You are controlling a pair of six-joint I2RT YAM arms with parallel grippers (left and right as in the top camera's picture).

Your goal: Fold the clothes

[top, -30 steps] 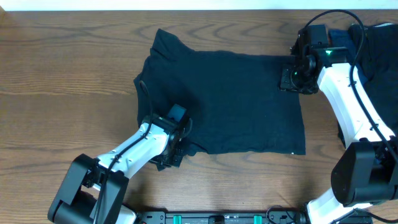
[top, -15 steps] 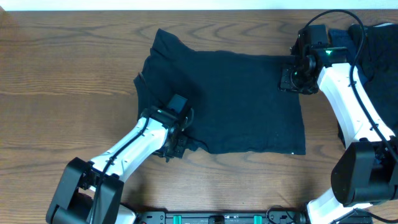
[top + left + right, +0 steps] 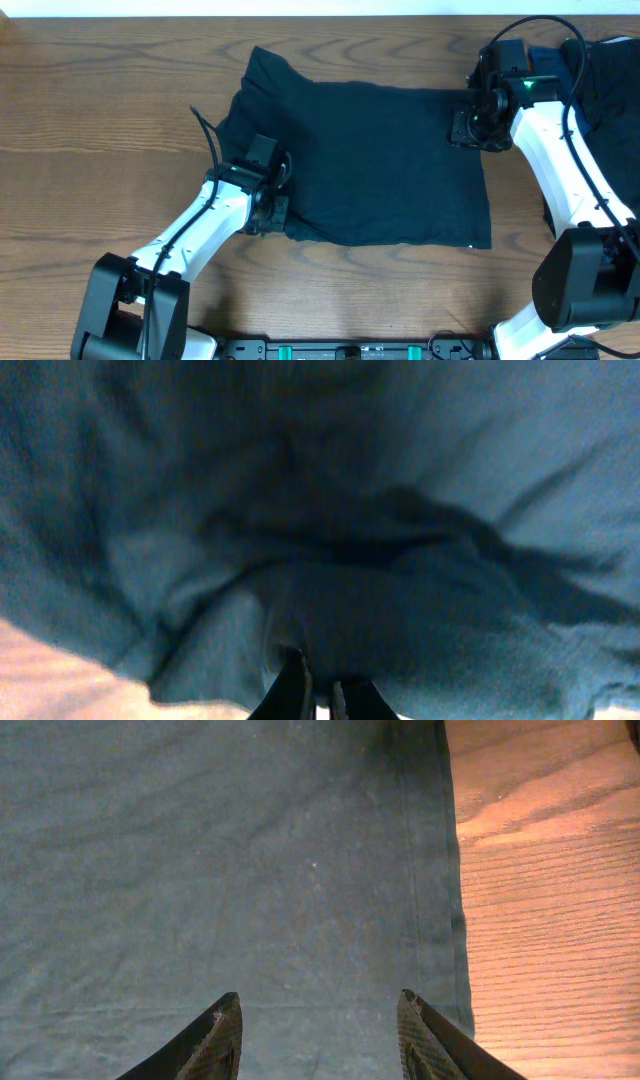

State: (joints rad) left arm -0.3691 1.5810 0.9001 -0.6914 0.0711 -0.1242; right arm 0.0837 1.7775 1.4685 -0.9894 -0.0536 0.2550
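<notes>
The dark navy T-shirt [image 3: 380,160] lies spread out flat in the middle of the brown wooden counter [image 3: 100,100]. Its near left corner is bunched up. More dark clothes [image 3: 610,75] sit in a heap at the far right edge, partly behind the right arm.

The left arm reaches up at a slant from the near left side to that bunched corner. The left pincer [image 3: 268,215] points down into the cloth. In the left wrist view the left pincer [image 3: 318,695] is squeezed tight, with a fold of the T-shirt [image 3: 400,560] pinched at its tips.

The right arm stretches along the right side to the shirt's far right corner. The right pincer [image 3: 462,128] is about half open. Its two fingers [image 3: 225,1040] stand apart over the flat cloth beside the hem, holding nothing. They do not touch the T-shirt [image 3: 200,850].
</notes>
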